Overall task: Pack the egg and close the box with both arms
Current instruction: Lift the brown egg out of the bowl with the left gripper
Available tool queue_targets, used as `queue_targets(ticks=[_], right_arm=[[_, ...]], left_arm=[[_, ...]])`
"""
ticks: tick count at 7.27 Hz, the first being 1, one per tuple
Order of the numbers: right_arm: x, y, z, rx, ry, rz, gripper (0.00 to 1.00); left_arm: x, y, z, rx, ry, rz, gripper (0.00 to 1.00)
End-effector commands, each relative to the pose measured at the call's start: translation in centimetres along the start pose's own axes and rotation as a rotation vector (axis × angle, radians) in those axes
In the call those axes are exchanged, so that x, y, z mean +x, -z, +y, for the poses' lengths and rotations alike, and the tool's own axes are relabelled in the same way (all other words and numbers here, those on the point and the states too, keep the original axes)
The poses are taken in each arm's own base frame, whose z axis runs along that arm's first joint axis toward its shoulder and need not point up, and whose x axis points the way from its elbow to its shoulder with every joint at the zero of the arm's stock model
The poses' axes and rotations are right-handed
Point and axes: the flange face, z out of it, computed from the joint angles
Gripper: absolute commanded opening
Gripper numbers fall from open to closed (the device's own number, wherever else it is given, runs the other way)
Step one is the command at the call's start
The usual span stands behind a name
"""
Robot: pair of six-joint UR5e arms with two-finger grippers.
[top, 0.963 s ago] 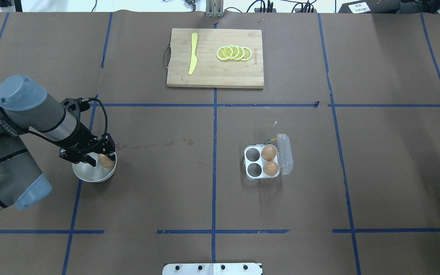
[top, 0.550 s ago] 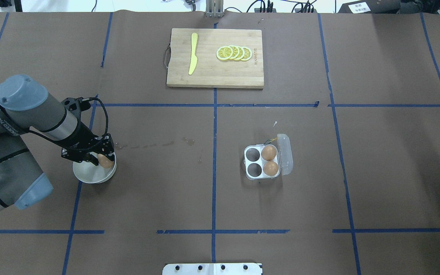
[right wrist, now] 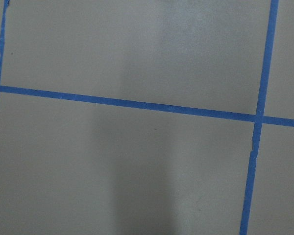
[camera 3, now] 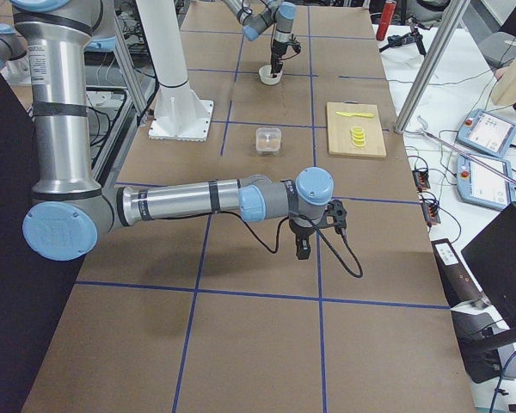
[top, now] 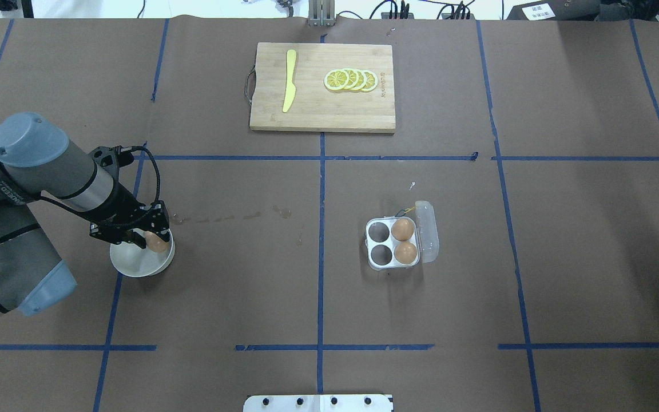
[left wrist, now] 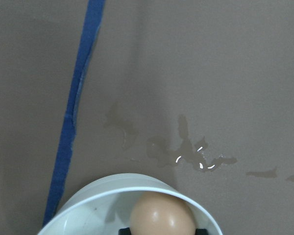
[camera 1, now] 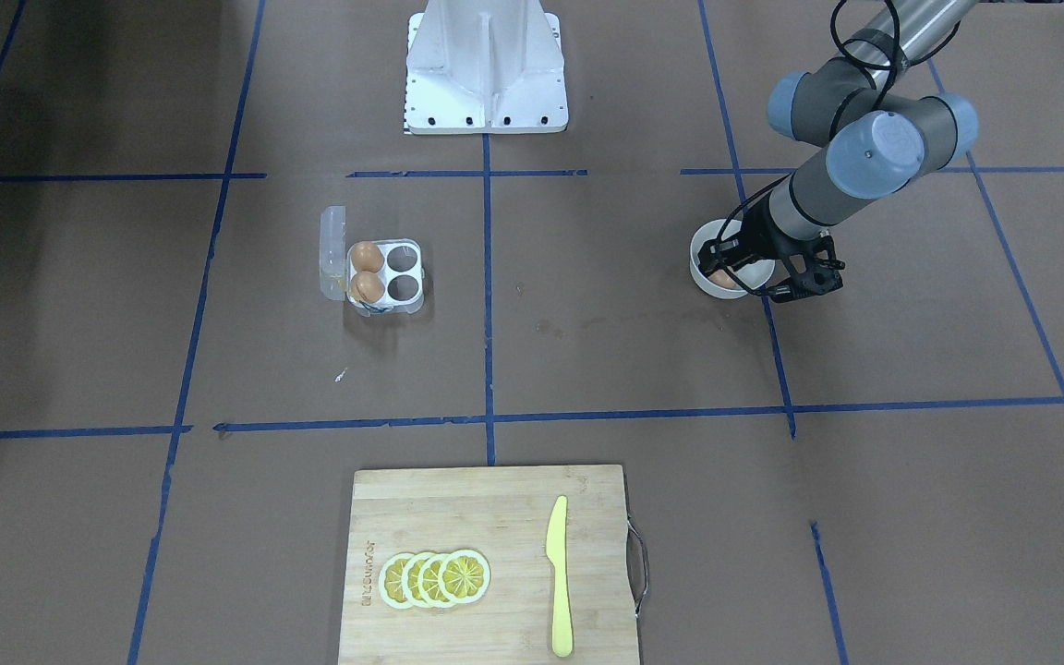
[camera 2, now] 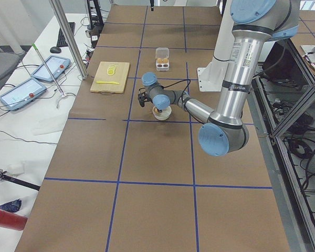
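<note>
— Overhead exterior first: where does the egg [top: 157, 244] sit?
— It sits in the left gripper [top: 154, 239], over the far side of the white bowl [top: 134, 264], on the robot's left part of the table [top: 238, 286].

— Has the pincer got hold of it?
— Yes. The left wrist camera shows a black fingertip [left wrist: 202, 230] at each side of the egg, pressed against it. The egg's shell is just inside the bowl's far rim in that view.

— And the box [top: 391, 244]?
— It is well apart from the bowl, across the centre tape line on the robot's right half. Its clear lid [top: 427, 230] is swung open on the side away from the left gripper. Two other eggs [top: 403, 229] fill the two cells next to the lid.

— What about the right gripper [camera 3: 302, 250]?
— It shows in the exterior right view, pointing down over the paper near a tape crossing. It is open. Its wrist camera sees only brown paper and blue tape.

— Anything else out there?
— A wooden cutting board [top: 318, 114] lies at the far edge. On it are a row of lemon slices [top: 350, 79] and a yellow knife [top: 289, 80].
</note>
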Motion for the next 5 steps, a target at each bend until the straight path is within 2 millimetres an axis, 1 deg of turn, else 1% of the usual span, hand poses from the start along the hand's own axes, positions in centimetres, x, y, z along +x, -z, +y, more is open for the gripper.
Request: queue_targets(ticks=[1, 2, 3, 4, 5], right_arm=[[-0.1, -0.1, 0.0, -0.001, 0.001, 0.000, 1.00], [0.0, 0.0, 0.0, 0.000, 0.000, 0.000, 1.00], [0.0, 0.0, 0.0, 0.000, 0.000, 0.000, 1.00], [-0.1, 0.0, 0.0, 0.001, 0.001, 0.000, 1.00], [-0.1, 0.0, 0.0, 0.001, 0.001, 0.000, 1.00]], left_arm=[[0.0, 2.1, 1.1, 0.012, -0.012, 0.025, 0.00], [-0.3, 3.1, 2.0, 0.015, -0.020, 0.034, 0.00], [0.2, 4.8, 2.5, 0.029, -0.032, 0.058, 0.00], [1.0, 6.6, 2.3, 0.051, -0.029, 0.075, 0.00], [2.8, 6.9, 2.1, 0.053, -0.037, 0.089, 0.00]])
